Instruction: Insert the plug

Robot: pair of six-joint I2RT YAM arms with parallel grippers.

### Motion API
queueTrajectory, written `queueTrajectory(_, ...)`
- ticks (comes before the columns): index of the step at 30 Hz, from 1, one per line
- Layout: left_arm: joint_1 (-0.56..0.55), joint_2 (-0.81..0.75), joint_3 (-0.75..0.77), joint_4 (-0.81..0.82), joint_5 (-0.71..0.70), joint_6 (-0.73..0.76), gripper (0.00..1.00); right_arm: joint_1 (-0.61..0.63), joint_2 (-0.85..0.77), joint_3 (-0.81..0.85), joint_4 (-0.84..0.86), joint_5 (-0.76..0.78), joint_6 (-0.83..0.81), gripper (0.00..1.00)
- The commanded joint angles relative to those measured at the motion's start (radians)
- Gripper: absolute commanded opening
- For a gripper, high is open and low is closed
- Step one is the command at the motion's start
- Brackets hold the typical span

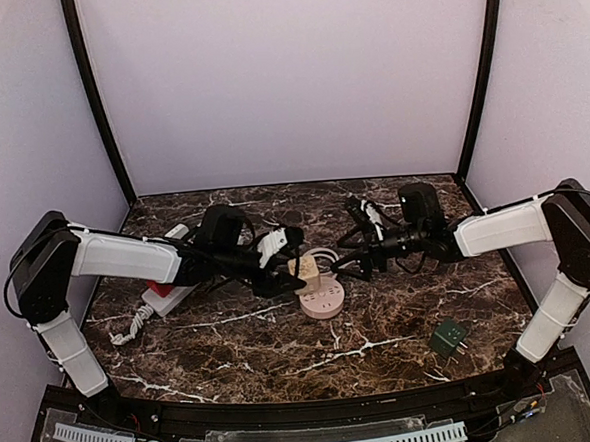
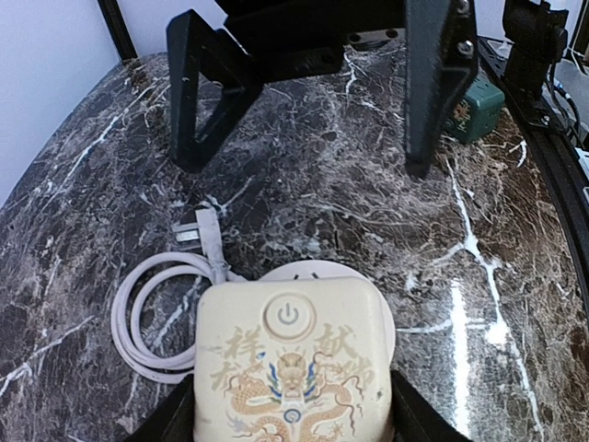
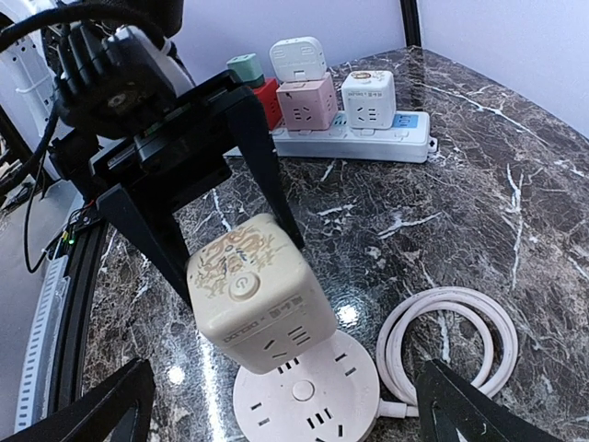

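Note:
The plug is a cream cube [image 3: 253, 290] with a dragon print and a power button on top. My left gripper [image 2: 290, 405] is shut on it, one black finger [image 3: 262, 147] against each side. The cube [image 1: 304, 271] hangs tilted in the air above the round pink socket [image 3: 313, 401], and its pins are hidden underneath. Facing it, my right gripper [image 3: 285, 414] stands wide open with nothing between its fingers [image 2: 433, 92]. It hangs just apart from the cube [image 2: 290, 368], above the round socket [image 1: 323, 301].
The socket's white cable [image 3: 451, 341] lies coiled beside it. A white power strip [image 3: 354, 138] carrying several cube adapters lies behind my left arm. A green adapter [image 1: 448, 337] sits near the front right. Purple walls close in the marble table [image 1: 383, 346].

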Motion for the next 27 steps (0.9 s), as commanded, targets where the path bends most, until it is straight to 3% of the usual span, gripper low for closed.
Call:
queueTrajectory(1, 0.011, 0.019, 0.056, -0.016, 0.040, 0.027, 0.01, -0.009, 0.029, -0.002, 0.044, -0.010, 0.000, 0.99)
queueTrajectory(8, 0.011, 0.032, 0.059, -0.072, 0.090, 0.016, 0.01, -0.020, 0.042, 0.008, 0.021, -0.020, -0.013, 0.98)
queueTrajectory(27, 0.014, 0.092, 0.075, -0.156, 0.040, 0.078, 0.01, -0.023, 0.047, 0.013, 0.004, -0.017, -0.027, 0.99)
